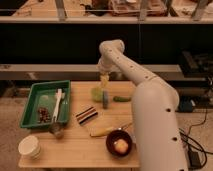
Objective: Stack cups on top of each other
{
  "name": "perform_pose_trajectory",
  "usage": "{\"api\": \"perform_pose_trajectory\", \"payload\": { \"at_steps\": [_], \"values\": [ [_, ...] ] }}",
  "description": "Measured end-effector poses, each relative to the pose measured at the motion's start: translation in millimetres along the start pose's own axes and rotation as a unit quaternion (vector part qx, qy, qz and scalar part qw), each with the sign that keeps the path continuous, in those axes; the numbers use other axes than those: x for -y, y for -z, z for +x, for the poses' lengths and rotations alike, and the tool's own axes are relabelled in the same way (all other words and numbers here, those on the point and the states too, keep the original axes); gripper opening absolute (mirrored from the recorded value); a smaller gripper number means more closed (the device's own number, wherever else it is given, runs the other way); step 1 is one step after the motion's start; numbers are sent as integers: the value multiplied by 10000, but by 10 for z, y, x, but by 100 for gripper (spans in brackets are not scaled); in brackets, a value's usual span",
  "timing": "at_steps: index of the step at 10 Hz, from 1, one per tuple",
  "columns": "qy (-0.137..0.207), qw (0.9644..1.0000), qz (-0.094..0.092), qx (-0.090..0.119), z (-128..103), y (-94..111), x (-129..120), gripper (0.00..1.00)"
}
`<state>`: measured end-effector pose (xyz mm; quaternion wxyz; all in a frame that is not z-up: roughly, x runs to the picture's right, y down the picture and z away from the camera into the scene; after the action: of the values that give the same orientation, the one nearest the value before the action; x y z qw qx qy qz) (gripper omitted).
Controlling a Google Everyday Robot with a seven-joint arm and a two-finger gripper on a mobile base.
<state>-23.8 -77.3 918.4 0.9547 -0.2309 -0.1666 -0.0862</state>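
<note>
A lime-green cup (96, 93) lies near the back middle of the wooden table (75, 150). My gripper (104, 80) hangs just above it and slightly to its right, not visibly touching it. A small dull greyish cup (56, 131) stands in front of the green tray. A wider cream-white ribbed cup (30, 146) stands upright at the table's front left corner.
A green tray (33, 98) at the left holds a white utensil and dark bits. A grey-blue object (105, 98), a green pickle-like item (121, 99), a striped packet (86, 115), a yellow banana-like item (104, 131) and a dark brown bowl (120, 144) lie around. My white arm covers the table's right side.
</note>
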Motion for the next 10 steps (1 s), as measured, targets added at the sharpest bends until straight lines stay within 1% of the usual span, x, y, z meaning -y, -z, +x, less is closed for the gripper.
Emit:
{"api": "perform_pose_trajectory", "payload": {
  "at_steps": [1,3,4,6,7,8,9,10],
  "values": [
    [-10,10000,-38,28,-35,-46,-13,80],
    [15,10000,-74,59,-137,-37,-11,80],
    [37,9999,-97,57,-192,-22,-15,80],
    [76,9999,-153,23,-256,-59,-52,80],
    [102,9998,-166,24,-295,-98,-66,80],
    [118,9998,-182,34,-303,-176,-95,80],
    [139,9997,-170,72,-289,-300,-119,80],
    [161,9997,-155,98,-281,-347,-113,80]
  ]
}}
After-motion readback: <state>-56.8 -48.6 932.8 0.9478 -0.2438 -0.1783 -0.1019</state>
